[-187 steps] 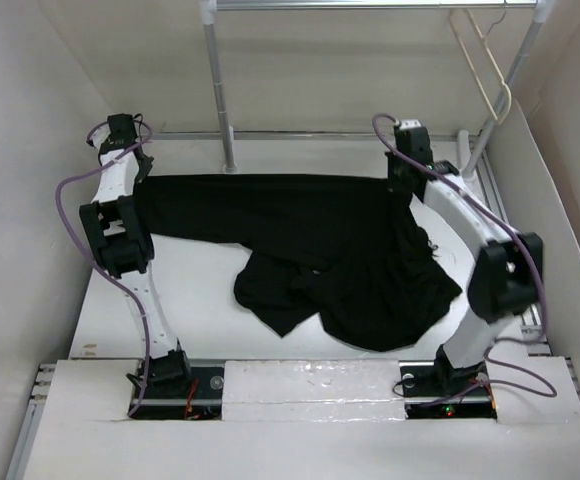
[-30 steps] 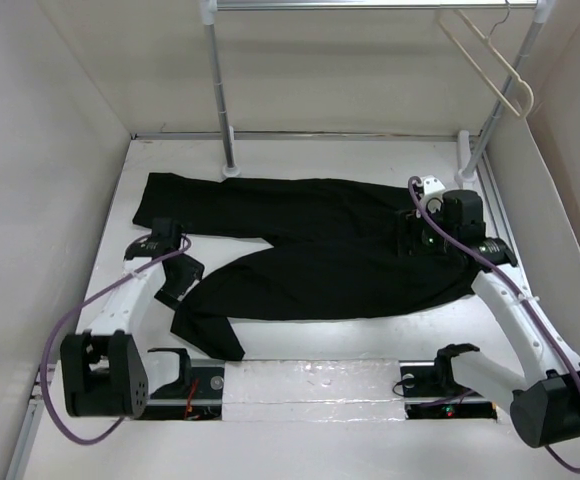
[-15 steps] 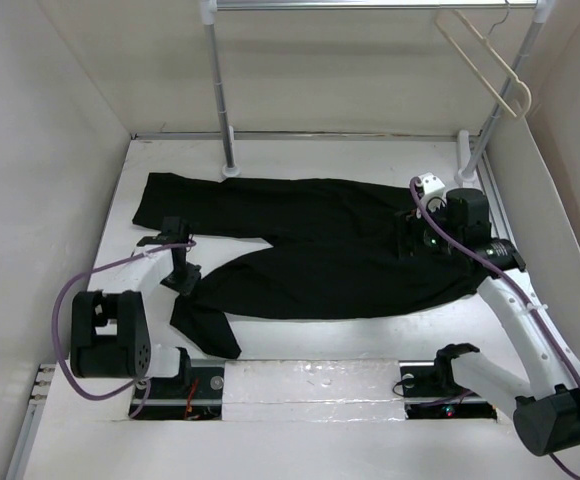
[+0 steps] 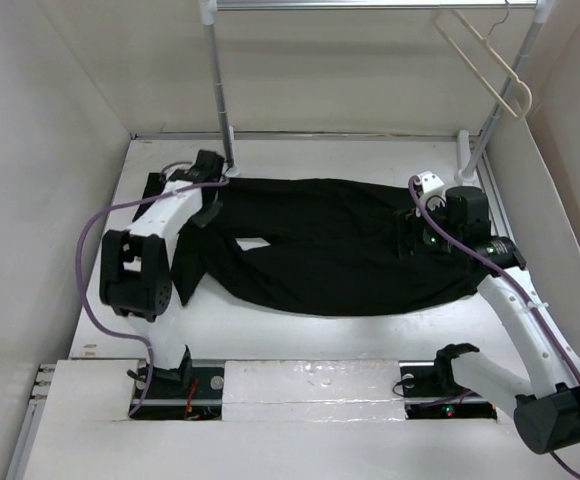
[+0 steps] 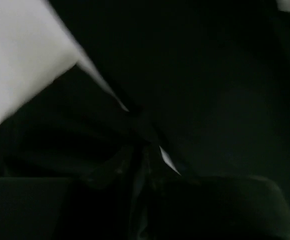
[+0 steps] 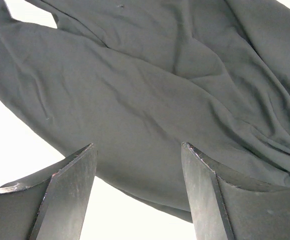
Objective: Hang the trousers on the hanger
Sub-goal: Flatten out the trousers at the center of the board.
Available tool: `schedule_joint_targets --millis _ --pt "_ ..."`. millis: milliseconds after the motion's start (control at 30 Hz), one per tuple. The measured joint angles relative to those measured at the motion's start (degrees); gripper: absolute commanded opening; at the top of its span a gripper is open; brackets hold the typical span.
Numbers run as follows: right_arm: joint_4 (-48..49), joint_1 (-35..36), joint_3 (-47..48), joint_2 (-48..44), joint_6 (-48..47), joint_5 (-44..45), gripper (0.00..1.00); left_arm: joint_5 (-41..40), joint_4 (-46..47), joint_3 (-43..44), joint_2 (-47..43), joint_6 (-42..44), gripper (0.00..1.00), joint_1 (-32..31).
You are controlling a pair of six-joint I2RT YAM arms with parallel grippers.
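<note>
Two arms work over the trousers point(image 4: 340, 255), which lie spread on the surface point(image 4: 290, 335), waist end to the right and both legs running left. A small patch of bare white shows between the legs near their left ends.

My left gripper point(image 4: 210, 210) sits on the left end of the legs, close to the foot of the left rack pole point(image 4: 217, 90). Its jaws are together. The left wrist view is nearly all black cloth with a corner of white surface, and folds bunch toward the fingertips, so I read it as pinching trouser cloth. The nearer leg curves up to that gripper, and its loose end trails down beside the left arm's elbow.

My right gripper point(image 4: 410, 242) hovers above the waist end, jaws well apart and holding nothing. In its wrist view both fingers point(image 6: 67, 192) frame wrinkled cloth lying below them, with white surface at the lower left.

One hanger point(image 4: 475, 68) hangs tilted from the rail at the upper right, beside the right pole, well apart from the trousers and both grippers.
</note>
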Motion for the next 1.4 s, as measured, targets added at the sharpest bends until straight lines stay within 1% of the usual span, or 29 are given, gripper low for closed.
schedule_joint_targets --millis 33,100,133,167,200,300,367,433,533,667,700,733,800,967,1067,1300,1333,1367,1400 --pt "0.0 -0.02 0.0 0.2 0.0 0.02 0.73 -0.87 -0.11 2.82 1.31 0.55 0.32 -1.64" --pt "0.0 -0.07 0.0 0.63 0.0 0.02 0.73 -1.99 -0.07 3.17 1.36 1.25 0.53 -4.46" --pt "0.0 -0.17 0.0 0.76 -0.02 0.0 0.73 -2.14 -0.66 1.7 0.35 1.11 0.67 -5.73" --pt "0.0 -0.31 0.0 0.94 -0.02 0.02 0.73 -1.81 -0.94 -0.87 -1.53 1.05 0.71 -6.93" --pt "0.02 -0.33 0.0 1.03 -0.04 0.02 0.73 -0.96 -0.59 -4.48 -4.09 0.52 0.72 -7.48" --pt "0.02 -0.33 0.0 1.27 -0.11 0.0 0.73 1.05 -1.95 -14.1 -14.4 -0.59 0.69 -5.62" --pt "0.04 -0.31 0.0 1.51 -0.13 -0.07 0.73 0.81 -3.02 -17.49 -20.68 -1.66 0.68 -2.95" --pt "0.02 -0.24 0.0 1.86 -0.17 -0.04 0.73 -0.55 -3.37 -19.02 -24.63 -3.13 0.66 -0.9" --pt "0.0 0.31 0.0 1.99 -0.24 0.0 0.73 -0.17 -2.51 -21.97 -27.36 -5.01 0.64 2.1" --pt "0.02 0.85 0.0 1.79 -0.35 0.0 0.73 6.12 1.9 -33.16 -29.35 -7.56 0.63 13.18" --pt "0.02 1.03 0.0 1.77 -0.35 0.02 0.73 6.4 2.01 -33.88 -29.44 -7.78 0.65 13.66" --pt "0.02 1.31 0.0 1.77 -0.37 0.0 0.73 9.05 2.03 -38.21 -30.58 -9.86 0.65 15.19" --pt "0.0 2.12 -0.02 1.77 -0.59 0.02 0.73 11.65 2.27 -41.24 -33.31 -12.83 0.67 15.1" --pt "0.0 3.39 -0.13 1.66 -1.16 -0.26 0.74 13.84 6.43 -43.15 -40.24 -20.0 0.68 14.93" --pt "-0.02 3.87 -0.2 1.66 -1.42 -0.57 0.74 14.43 8.85 -44.19 -40.74 -23.41 0.68 14.93" --pt "-0.02 4.61 -0.66 1.68 -1.66 -1.38 0.74 14.64 12.66 -46.21 -40.11 -28.33 0.67 14.93" --pt "0.0 4.61 -0.76 1.68 -1.66 -1.6 0.74 14.64 13.38 -46.18 -39.15 -28.85 0.66 14.93" --pt "0.0 4.61 -0.94 1.68 -1.66 -1.77 0.74 14.62 13.99 -46.1 -37.86 -29.27 0.63 14.93" --pt "0.0 4.61 -1.22 1.68 -1.64 -1.86 0.74 14.62 14.4 -45.92 -36.44 -29.64 0.56 14.93"
